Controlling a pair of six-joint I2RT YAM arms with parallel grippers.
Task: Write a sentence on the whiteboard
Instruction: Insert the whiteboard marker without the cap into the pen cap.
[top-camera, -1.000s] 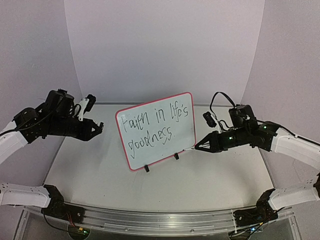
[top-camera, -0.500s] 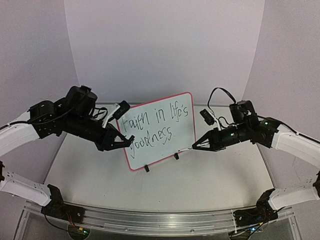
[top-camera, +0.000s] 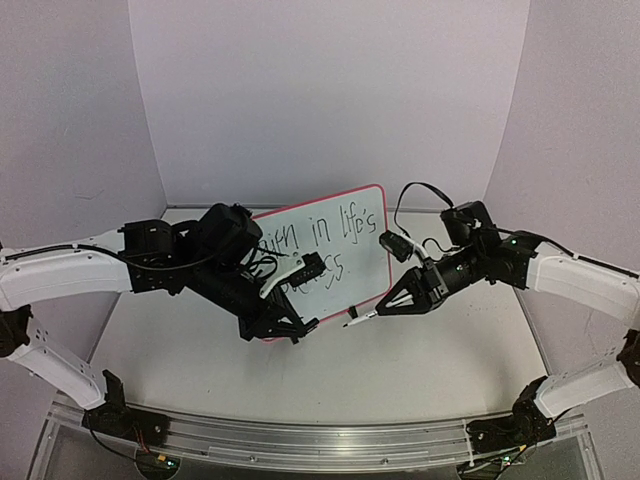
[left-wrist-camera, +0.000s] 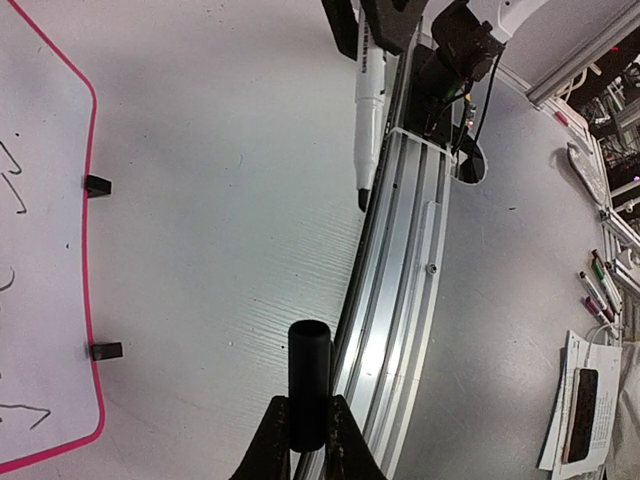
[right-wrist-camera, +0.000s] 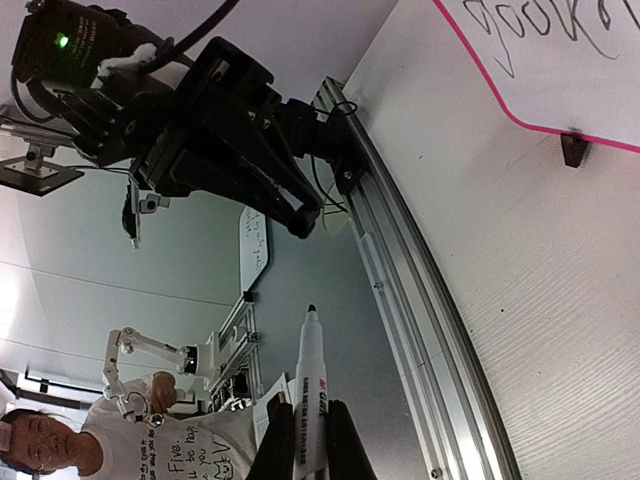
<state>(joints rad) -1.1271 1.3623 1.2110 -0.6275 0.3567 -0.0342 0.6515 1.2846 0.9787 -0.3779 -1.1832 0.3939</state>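
1. Standing on bench (top-camera: 420, 370), whiteboard (top-camera: 340, 225); left end effector (top-camera: 295, 328), clamped on black cap (left-wrist-camera: 308, 380), in front of its lower-left edge.
2. Right end effector (top-camera: 385, 308) grips marker (top-camera: 362, 317) near whiteboard's lower-right corner.
3. Bench runs forward from whiteboard to rail (top-camera: 330, 440).

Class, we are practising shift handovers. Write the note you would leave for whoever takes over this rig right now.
The left hand is shut on the black cap, low in front of the whiteboard.
The right hand is shut on the uncapped marker, whose tip is off the board and points toward the left hand.
The whiteboard stands on the table.
Done: two handwritten lines are on the board, partly hidden by the left arm.
Left: probably cap the marker and put it down.
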